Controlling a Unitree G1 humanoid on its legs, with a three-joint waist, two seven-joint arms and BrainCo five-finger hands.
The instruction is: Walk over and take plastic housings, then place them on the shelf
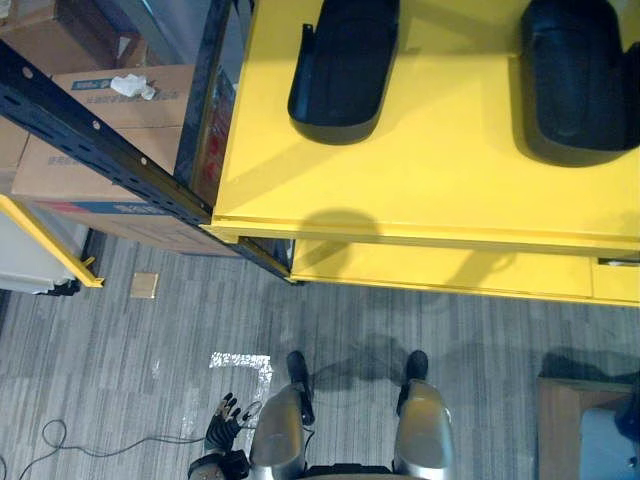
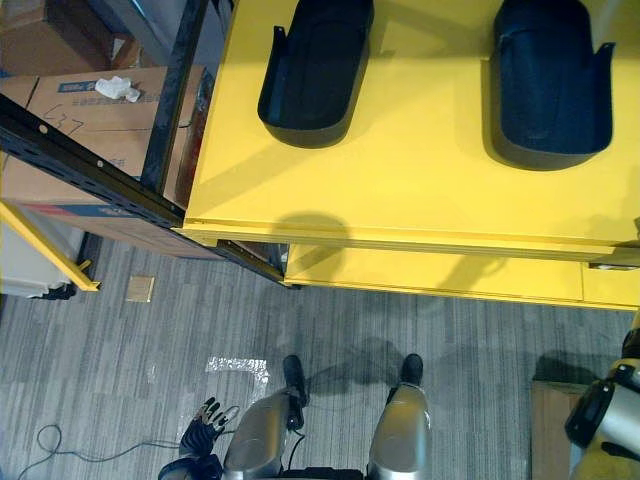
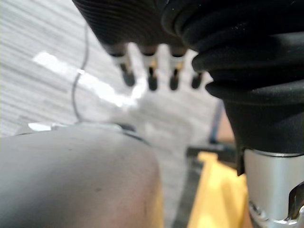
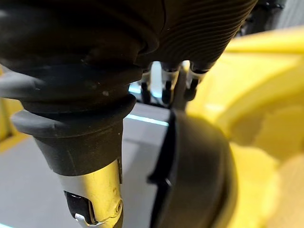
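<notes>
Two black plastic housings lie hollow side up on the yellow table top (image 1: 420, 190): one housing (image 1: 343, 70) at the middle left, the other housing (image 1: 578, 80) at the right. My left hand (image 1: 222, 415) hangs low by my side over the grey floor, far from both, its fingers (image 3: 151, 78) straight and empty. My right hand (image 4: 167, 90) is raised and points about level, with straight fingers and holds nothing. Close past them is a dark rounded shape (image 4: 199, 175) against yellow; I cannot tell what it is.
A lower yellow shelf (image 1: 450, 270) juts out under the table top. To the left, a black rack beam (image 1: 90, 140) crosses in front of cardboard boxes (image 1: 110, 120). A brown-framed box (image 1: 575, 430) stands on the floor at the lower right. Silver tape (image 1: 240, 362) marks the carpet.
</notes>
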